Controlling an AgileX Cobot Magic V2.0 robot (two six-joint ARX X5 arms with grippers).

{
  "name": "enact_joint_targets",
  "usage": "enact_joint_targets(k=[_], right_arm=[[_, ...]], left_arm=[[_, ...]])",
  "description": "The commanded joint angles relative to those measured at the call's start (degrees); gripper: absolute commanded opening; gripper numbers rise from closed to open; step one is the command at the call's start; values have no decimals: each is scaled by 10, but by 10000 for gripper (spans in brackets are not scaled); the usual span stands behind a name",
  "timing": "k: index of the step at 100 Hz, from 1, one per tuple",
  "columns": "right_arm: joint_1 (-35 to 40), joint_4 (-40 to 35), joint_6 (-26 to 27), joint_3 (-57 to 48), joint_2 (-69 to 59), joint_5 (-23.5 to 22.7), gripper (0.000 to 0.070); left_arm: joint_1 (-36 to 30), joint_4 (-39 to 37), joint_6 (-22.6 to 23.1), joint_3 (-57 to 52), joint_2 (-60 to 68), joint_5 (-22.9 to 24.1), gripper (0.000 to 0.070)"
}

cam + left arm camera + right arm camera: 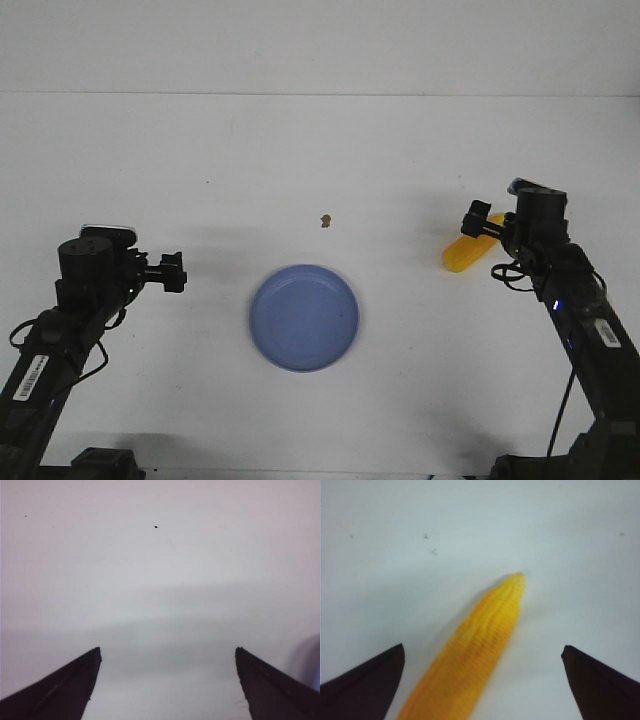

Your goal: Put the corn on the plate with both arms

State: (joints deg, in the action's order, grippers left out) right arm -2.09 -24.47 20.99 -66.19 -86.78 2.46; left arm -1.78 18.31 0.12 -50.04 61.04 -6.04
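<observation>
we see the corn cob (466,251) lying flat on the white counter (300,150) near its right edge, tilted, with its tapered tip pointing away from our right arm. the right pincer (482,680) sits above the cob with its 2 fingers spread wide, 1 on each side and neither touching the kernels yet. the blue plate (304,317) rests bare toward the middle of the near edge, well apart from the cob. the left pincer (167,680) is also wide, holding nothing, over bare counter by the left edge.

we judge the step in hand to be the grasp. to do it well, we should centre the fingers across the thick middle of the cob, square to its length, lower until they straddle it, then close gently so the rounded plastic does not roll or squirt out.
</observation>
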Motion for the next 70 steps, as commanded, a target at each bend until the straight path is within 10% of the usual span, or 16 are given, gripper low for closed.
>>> enact_joint_targets(k=[1, 52, 70], right_arm=[[-2, 5, 17, -19, -31, -13, 660], [-1, 9, 23, -23, -130, -45, 648], [-1, 2, 22, -23, -130, -54, 263]], left_arm=[[-2, -4, 3, -4, 5, 2, 549], [-2, -6, 3, -4, 5, 2, 549], [-2, -6, 3, -4, 5, 2, 549]])
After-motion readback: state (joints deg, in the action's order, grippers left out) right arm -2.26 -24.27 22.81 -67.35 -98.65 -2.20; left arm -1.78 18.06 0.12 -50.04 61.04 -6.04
